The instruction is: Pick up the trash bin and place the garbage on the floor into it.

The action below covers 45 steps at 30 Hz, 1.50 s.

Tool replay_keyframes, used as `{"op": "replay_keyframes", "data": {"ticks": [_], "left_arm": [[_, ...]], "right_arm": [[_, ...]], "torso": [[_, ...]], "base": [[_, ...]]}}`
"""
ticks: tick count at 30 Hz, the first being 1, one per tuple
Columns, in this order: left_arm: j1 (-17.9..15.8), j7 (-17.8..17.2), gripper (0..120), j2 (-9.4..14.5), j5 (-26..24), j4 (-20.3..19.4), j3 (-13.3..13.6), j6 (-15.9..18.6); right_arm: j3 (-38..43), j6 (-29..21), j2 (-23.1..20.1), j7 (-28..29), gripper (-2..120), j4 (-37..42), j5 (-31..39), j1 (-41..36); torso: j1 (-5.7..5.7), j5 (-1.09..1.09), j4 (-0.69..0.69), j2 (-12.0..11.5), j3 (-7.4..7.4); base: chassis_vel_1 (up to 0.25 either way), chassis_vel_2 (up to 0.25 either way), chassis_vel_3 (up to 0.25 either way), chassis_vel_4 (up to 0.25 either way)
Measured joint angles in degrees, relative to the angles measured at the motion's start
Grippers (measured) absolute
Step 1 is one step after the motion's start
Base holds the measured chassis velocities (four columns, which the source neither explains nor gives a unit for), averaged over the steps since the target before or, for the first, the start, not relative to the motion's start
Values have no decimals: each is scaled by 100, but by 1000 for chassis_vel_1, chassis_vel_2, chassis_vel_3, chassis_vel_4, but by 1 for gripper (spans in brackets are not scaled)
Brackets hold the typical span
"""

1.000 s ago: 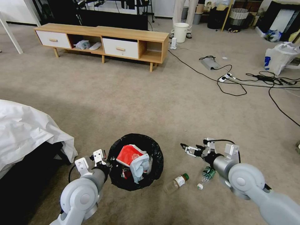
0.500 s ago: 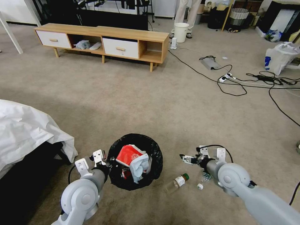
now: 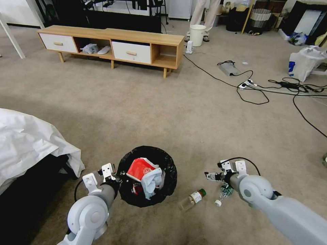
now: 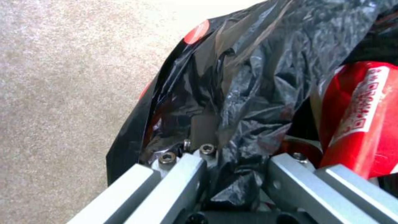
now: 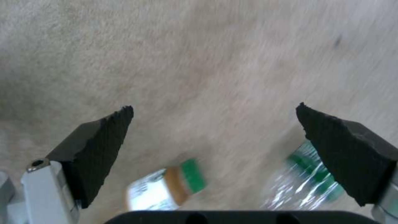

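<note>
Head view: right gripper (image 3: 208, 176), fingers spread, now farther right above bottles (image 3: 192, 199); left fingers (image 4: 182, 174) pinching trash bin (image 3: 170, 172).

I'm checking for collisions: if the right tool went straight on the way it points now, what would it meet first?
Probably bare floor. The right tool is open and angled down at carpet, with the two bottles nearer the wrist than its tips. The trash bin lies further that way, though depth is unclear.
</note>
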Motion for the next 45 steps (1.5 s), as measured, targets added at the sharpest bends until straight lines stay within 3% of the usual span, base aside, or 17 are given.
{"op": "replay_keyframes", "data": {"ticks": [6,15,21,28,38,45], "left_arm": [[-82,19,0,15,7,12,27,-8],[-105,73,0,27,54,83,43,-9],[-136,102,0,33,84,140,35,-14],[-161,136,0,53,86,201,-19,-26],[-234,206,0,-41,144,339,-33,-54],[-273,213,0,-21,143,371,-27,-56]], "right_arm": [[72,51,131,446,100,-52,624,-4],[183,115,182,560,100,148,840,-73],[199,249,494,1109,100,205,1686,18],[161,316,579,1325,100,140,2028,153],[565,322,35,1531,100,308,2272,-190],[755,332,-107,1546,100,396,2290,-352]], "torso": [[0,-1,-3,0,0],[0,-2,-2,0,0],[0,-1,-1,0,0],[0,-1,-1,0,0],[0,0,-3,0,0],[0,0,-2,0,0]], "base": [[0,0,0,0],[0,0,0,0],[0,0,0,0],[0,0,0,0],[0,0,0,0],[0,0,0,0]]}}
